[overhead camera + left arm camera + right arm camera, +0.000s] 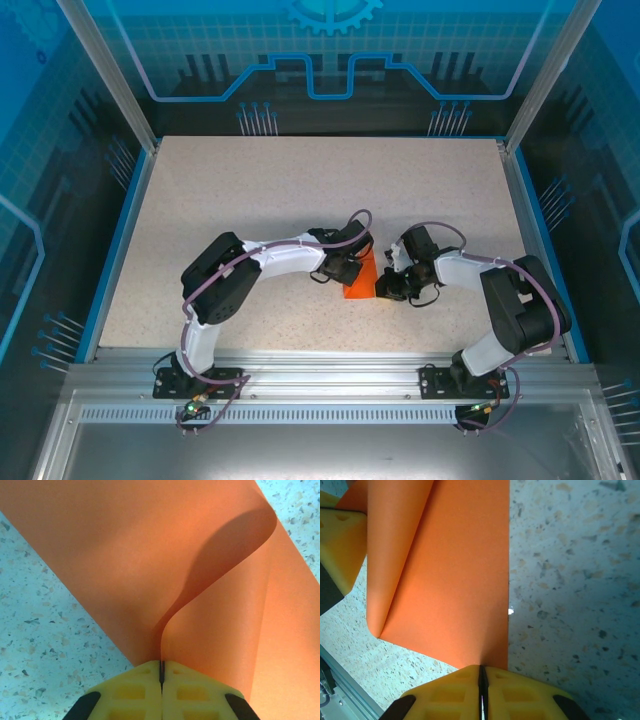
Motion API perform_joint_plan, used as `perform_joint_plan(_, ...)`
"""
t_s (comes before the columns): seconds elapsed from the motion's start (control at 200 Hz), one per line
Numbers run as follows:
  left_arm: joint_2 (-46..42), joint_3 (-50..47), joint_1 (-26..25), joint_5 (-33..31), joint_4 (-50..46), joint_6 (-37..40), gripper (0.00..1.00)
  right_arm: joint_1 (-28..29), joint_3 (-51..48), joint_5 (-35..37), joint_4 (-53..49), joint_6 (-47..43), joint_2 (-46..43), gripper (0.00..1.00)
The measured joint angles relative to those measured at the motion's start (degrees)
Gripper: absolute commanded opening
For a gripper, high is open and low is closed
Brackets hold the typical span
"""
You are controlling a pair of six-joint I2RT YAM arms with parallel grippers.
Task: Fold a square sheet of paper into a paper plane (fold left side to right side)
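The square sheet of paper [361, 281] is bright orange and lies partly folded on the table between my two grippers. My left gripper [344, 271] is shut on one edge of it. In the left wrist view the yellow fingertips [185, 680] pinch a thin raised flap of the paper [125, 555], which curls up and over to the right. My right gripper [389, 288] is shut on the sheet's near corner. In the right wrist view the paper [455, 580] runs straight into the closed right gripper [481, 674], with a rolled fold at its left.
The speckled table [300, 190] stretches far behind the paper. A metal rail [320, 365] runs along the near edge, close to both arm bases. The left gripper's yellow finger [340, 540] sits just left of the paper in the right wrist view.
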Motion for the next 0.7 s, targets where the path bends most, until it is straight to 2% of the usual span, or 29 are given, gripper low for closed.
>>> perform_joint_plan(0.345, 0.07, 0.00, 0.00, 0.02, 0.20, -0.02, 0.08, -1.27, -0.44, -2.45, 0.31, 1.18, -2.84, 0.14)
perform_joint_plan(0.52, 0.09, 0.00, 0.00, 0.02, 0.20, -0.04, 0.07, -2.51, -0.44, -5.11, 6.47, 7.39, -3.91, 0.11)
perform_joint_plan(0.7, 0.09, 0.00, 0.00, 0.02, 0.20, -0.02, 0.07, -2.47, 0.55, -5.90, 14.53, 15.02, -0.26, 0.11)
